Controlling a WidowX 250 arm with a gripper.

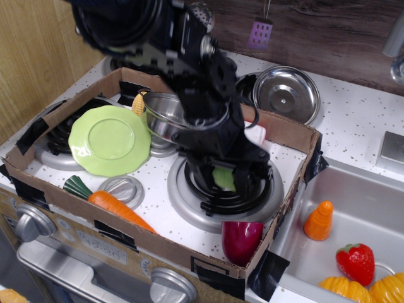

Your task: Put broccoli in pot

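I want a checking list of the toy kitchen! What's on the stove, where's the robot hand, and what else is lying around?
Surface: white speckled toy stovetop inside a shallow cardboard tray, with black coil burners.
Job's things: small pale yellow-green broccoli on the front right burner; shiny round steel pot behind it, apart.
Clutter: flat light-green plate, orange carrot, yellow corn, dark red cup, steel lid; orange, red and yellow toy food in the sink.
Grippers: black gripper down around the broccoli; cannot tell if closed.
Cables: black cable bundle atop the arm.
Surroundings: wooden wall, hanging purple spatula.
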